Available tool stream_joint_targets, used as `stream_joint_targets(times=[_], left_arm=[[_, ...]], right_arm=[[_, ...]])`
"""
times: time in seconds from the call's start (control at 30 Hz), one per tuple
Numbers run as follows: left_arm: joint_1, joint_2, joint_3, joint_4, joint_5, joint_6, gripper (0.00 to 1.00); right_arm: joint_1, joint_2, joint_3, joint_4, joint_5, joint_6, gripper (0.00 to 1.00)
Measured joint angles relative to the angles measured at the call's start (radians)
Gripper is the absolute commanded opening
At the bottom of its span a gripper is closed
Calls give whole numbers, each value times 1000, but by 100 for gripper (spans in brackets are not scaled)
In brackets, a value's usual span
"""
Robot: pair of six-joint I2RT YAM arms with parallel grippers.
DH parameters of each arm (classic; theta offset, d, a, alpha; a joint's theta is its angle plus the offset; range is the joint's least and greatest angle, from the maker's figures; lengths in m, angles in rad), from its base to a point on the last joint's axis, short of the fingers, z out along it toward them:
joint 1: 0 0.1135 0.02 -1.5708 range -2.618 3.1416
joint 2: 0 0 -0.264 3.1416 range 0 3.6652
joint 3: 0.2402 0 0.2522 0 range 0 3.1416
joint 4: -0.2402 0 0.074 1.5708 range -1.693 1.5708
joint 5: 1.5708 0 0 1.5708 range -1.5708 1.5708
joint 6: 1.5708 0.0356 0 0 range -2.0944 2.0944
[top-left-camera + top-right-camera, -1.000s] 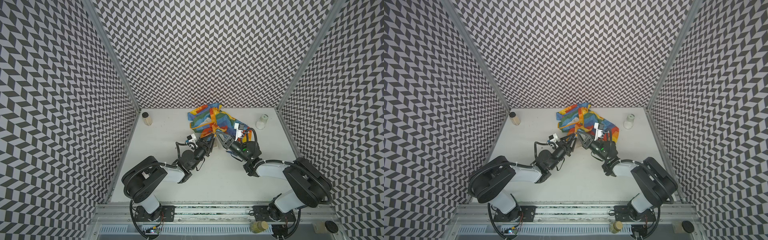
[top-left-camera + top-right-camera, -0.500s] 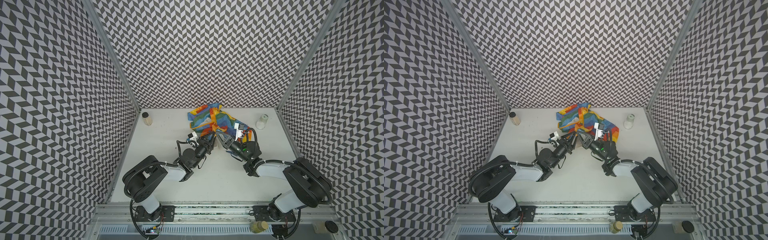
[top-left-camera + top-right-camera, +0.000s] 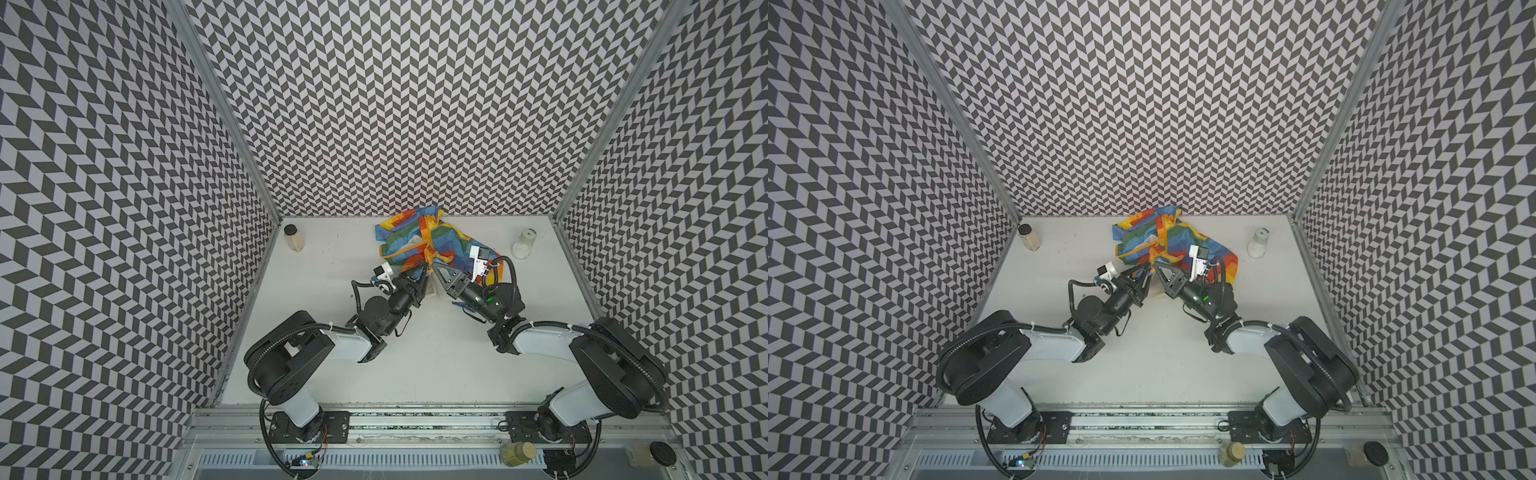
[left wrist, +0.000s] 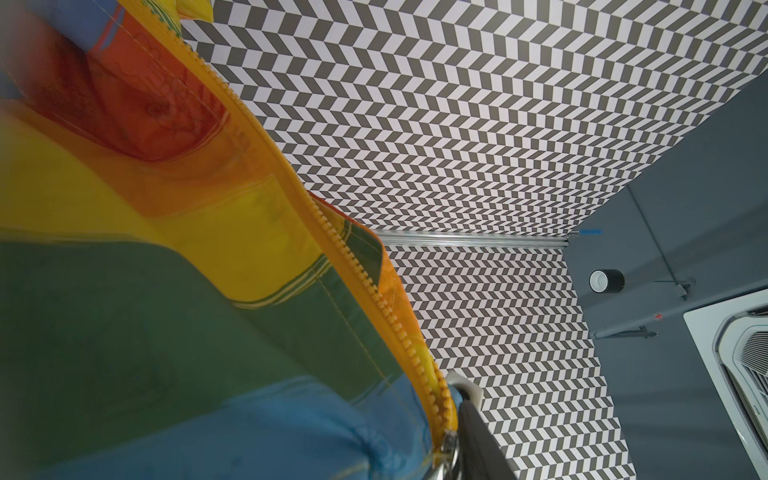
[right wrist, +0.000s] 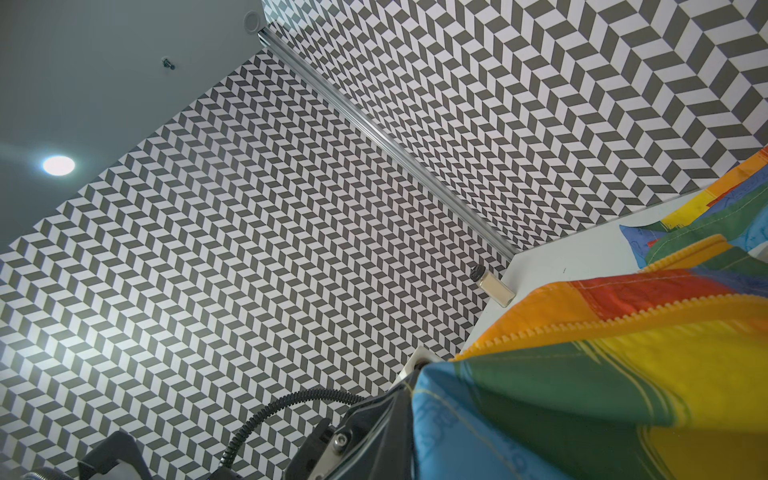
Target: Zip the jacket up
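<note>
**Both grippers at the hem, zipper barely begun**

Here we are at the back of the white table [image 3: 415, 353], where the small, thin rainbow-striped jacket [image 3: 432, 239] lies crumpled just in front of the rear wall. Its near edge is lifted towards the two arms. The left gripper [image 3: 420, 272] and right gripper [image 3: 437, 266] meet tip to tip right at that edge, in both top views.

The right gripper is clenched, and in the right wrist view the blue hem [image 5: 440, 411] bunches at its jaws, so it looks to be grasping the jacket there.

In the left wrist view, a dark finger [image 4: 478, 436] sits just beside the small metal slider [image 4: 449, 451] at the foot of the orange-yellow zipper strip [image 4: 361, 274]. Whether the left gripper has the slider pinched or stands loose beside it, I cannot tell.

How far along? Hardly at all, by my reading. The two rows of teeth seem to join only just above the slider. Beyond that, one row runs up alone with bare wall beside it. A second toothed edge [image 5: 582, 322] shows apart in the right wrist view. The whole pull up the front is left to do.
</note>
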Motion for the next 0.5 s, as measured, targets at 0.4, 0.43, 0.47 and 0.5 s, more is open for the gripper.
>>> stream_joint_targets(times=[0.4,0.43,0.47,0.5], left_arm=[[0,-35,-4,0,-11,7,27],[0,-36,-4,0,-11,9,26],[0,-36,-4,0,-11,9,25],[0,-36,-4,0,-11,9,24]], right_arm=[[0,-11,-3,0,0,5,0],[0,-12,-3,0,0,6,0],[0,-12,-3,0,0,6,0],[0,-12,-3,0,0,7,0]])
